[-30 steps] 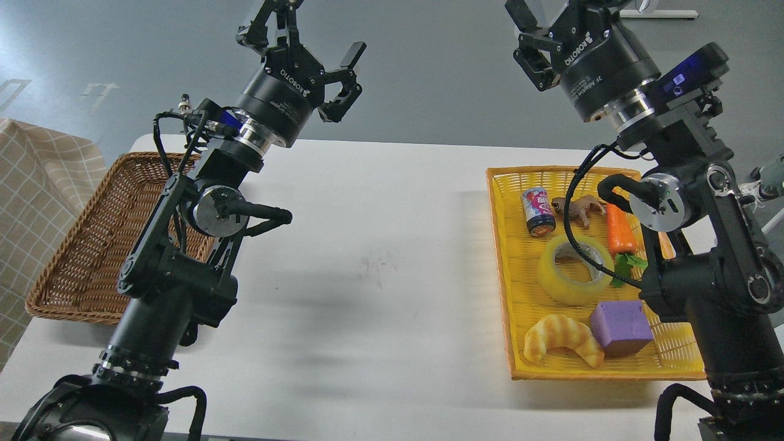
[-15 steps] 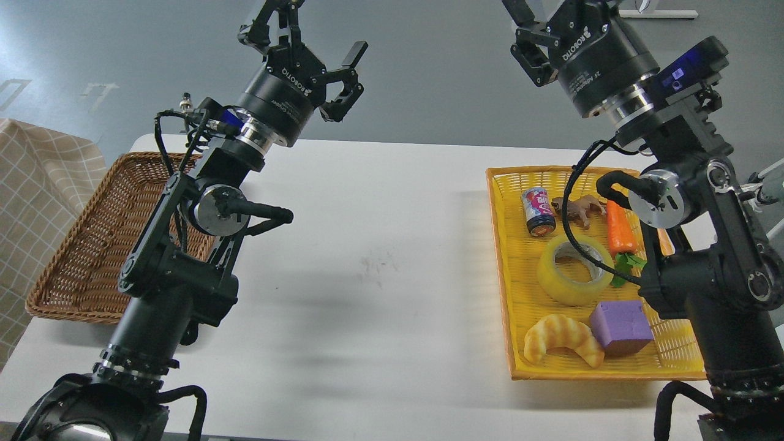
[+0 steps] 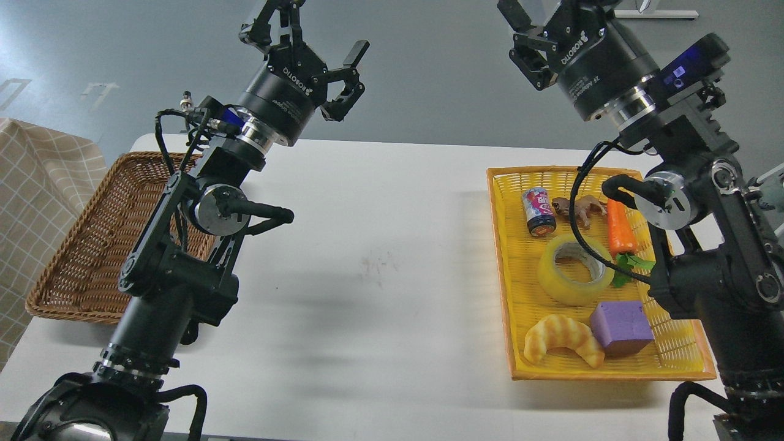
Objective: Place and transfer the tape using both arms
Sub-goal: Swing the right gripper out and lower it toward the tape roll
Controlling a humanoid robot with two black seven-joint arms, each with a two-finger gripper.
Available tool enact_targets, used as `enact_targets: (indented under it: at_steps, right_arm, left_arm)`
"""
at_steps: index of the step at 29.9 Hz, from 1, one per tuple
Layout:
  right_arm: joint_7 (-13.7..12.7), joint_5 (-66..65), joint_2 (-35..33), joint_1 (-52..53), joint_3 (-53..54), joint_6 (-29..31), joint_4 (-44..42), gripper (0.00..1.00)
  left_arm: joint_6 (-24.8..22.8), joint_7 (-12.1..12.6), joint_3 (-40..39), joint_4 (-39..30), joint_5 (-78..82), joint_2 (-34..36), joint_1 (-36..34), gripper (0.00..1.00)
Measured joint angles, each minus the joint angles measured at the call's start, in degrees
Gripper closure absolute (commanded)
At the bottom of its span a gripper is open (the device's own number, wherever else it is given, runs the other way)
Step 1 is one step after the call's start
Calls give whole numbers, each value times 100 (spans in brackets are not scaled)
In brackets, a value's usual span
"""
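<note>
You've got loads of open worktop [image 3: 380,245] between the wicker basket [image 3: 79,257] and the yellow tray [image 3: 508,306]. Inside the tray it's tight: the tape [image 3: 566,285] is boxed in by can [image 3: 538,211], carrot [image 3: 620,228], purple block [image 3: 620,326] and croissant [image 3: 560,339], with a black cable [image 3: 579,239] hanging across it.

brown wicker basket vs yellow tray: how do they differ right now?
The wicker basket is brown and sits at the table's left edge; the yellow tray is bright yellow and sits on the right. What shows of the wicker basket holds nothing, though my left arm hides part of it; the yellow tray holds the tape, a croissant and other items. Both are woven, shallow and rectangular.
</note>
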Motion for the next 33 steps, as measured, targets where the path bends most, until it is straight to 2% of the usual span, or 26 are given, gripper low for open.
enact_targets:
  at_steps: [10,16,20,26,33]
  right_arm:
    - [-31,-393,-2365,-9,-879,162,594,2]
    - [-69,-1583,-3384,-144,-1474,322,601,2]
    - [-69,-2502,-3678,-189,-1986,343,665,3]
    - [-110,-3396,-3770,-423,-2418,534,657,10]
    - [-220,-4217,-3838,-823,-2577,703,495,9]
  left_arm:
    - [0,1,0,0,5,0,16,2]
    - [0,1,0,0,5,0,38,2]
    - [0,1,0,0,5,0,66,2]
    - [-7,-7,0,0,5,0,71,2]
    - [-13,-17,-8,0,-19,0,97,2]
